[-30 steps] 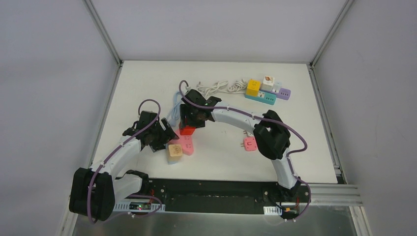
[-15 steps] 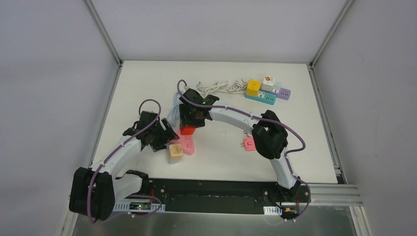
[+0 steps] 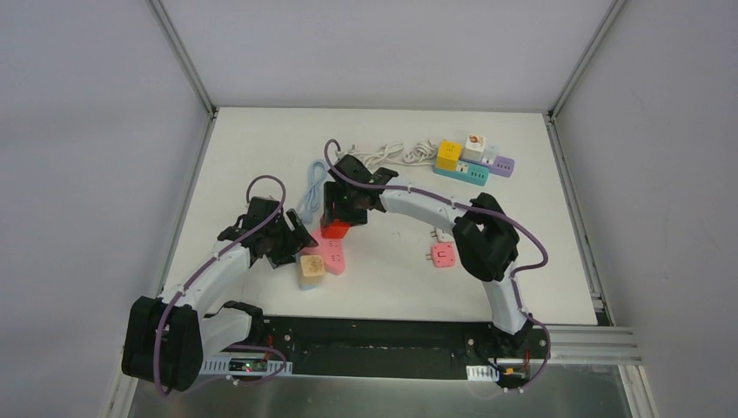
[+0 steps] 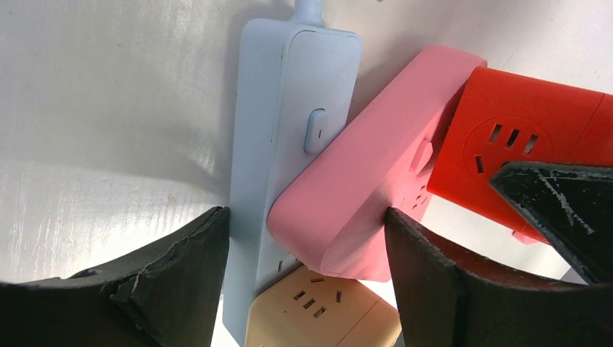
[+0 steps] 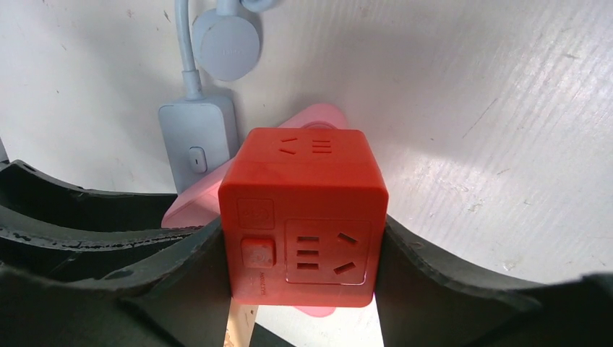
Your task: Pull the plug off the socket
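Observation:
The red cube plug [image 5: 303, 217] sits on the far end of the pink socket strip [image 4: 361, 181], and my right gripper [image 5: 303, 246] is shut on its two sides. In the top view the red cube [image 3: 332, 230] stands just beyond the pink strip [image 3: 332, 257]. My left gripper [image 4: 307, 238] is shut across the pink strip and the light-blue strip [image 4: 282, 130] under it, one finger on each. A beige cube plug [image 4: 325, 318] sits at the near end between the left fingers.
At the back right, teal and purple strips [image 3: 474, 170] carry a yellow cube [image 3: 447, 154] and a white cube. A white cable [image 3: 383, 155] lies coiled beside them. A small pink plug [image 3: 443, 254] lies by the right arm's elbow. The light-blue strip's round plug [image 5: 228, 47] lies beyond it.
My right wrist has shifted slightly back and to the right, still on the red cube. The left gripper has narrowed a little on the strips. The strips stay where they were.

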